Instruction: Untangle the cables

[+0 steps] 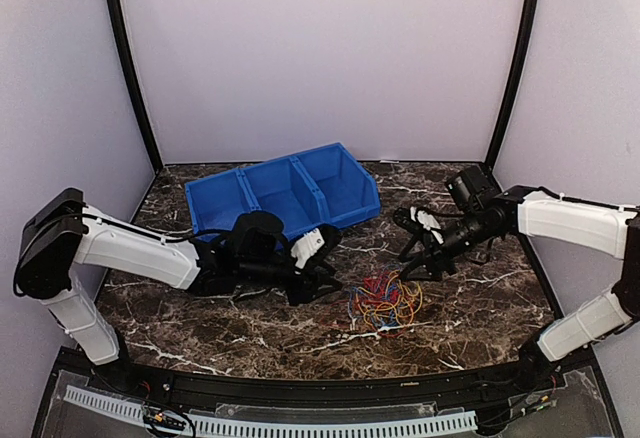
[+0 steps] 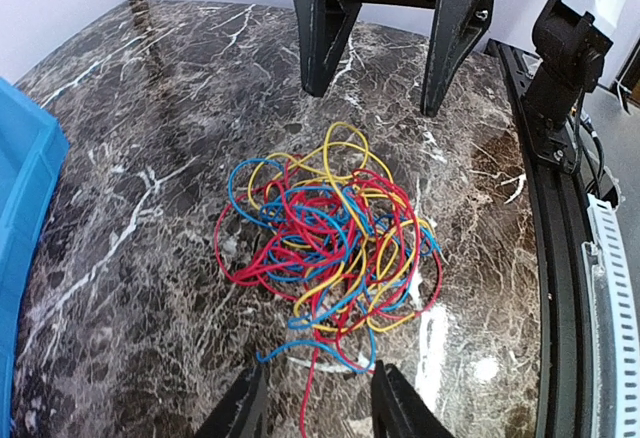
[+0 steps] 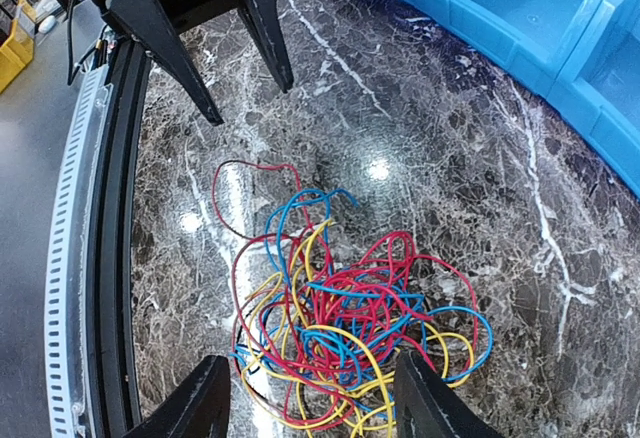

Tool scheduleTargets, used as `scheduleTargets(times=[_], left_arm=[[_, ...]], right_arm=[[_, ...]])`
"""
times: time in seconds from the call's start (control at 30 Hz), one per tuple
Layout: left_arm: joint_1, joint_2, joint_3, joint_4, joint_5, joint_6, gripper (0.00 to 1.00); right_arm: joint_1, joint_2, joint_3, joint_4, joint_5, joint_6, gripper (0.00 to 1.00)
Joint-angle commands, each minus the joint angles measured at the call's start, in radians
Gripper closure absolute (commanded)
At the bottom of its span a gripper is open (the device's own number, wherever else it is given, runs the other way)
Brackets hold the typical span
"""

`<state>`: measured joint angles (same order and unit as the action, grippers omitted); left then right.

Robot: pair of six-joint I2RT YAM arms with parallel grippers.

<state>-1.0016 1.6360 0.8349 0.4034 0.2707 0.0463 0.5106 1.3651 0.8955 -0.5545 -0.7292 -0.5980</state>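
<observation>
The cables (image 1: 385, 301) lie in one tangle on the table (image 1: 480, 318) between the grippers, and single strands are hard to follow. Each wrist view crops its own fingers. The left gripper (image 2: 312, 413) is half open and empty, with a red end lying between its fingers. The right gripper (image 3: 310, 403), also half open, straddles the pile's edge; whether it touches the cables is unclear.

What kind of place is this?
Probably a robot test booth: two robot arms mounted at a marble-patterned table, plain walls closing it in, and a tangle of cables laid out near a blue bin.
</observation>
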Motion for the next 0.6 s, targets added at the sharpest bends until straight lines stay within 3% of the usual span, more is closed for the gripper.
scheduleTargets(times=[0.0,0.33,0.57], left_arm=[[-0.005,0.063,0.096,-0.031,0.062,0.123,0.64],[-0.024,0.216,0.229,-0.137,0.077,0.245,0.66],[-0.028,0.273,0.302,-0.195,0.083,0.302,0.76]], right_arm=[[0.006,-0.012,-0.018,0.018,-0.036,-0.006,0.43],[0.007,-0.006,-0.016,0.005,-0.034,-0.007,0.42],[0.008,0.011,-0.014,0.0,-0.04,-0.006,0.42]])
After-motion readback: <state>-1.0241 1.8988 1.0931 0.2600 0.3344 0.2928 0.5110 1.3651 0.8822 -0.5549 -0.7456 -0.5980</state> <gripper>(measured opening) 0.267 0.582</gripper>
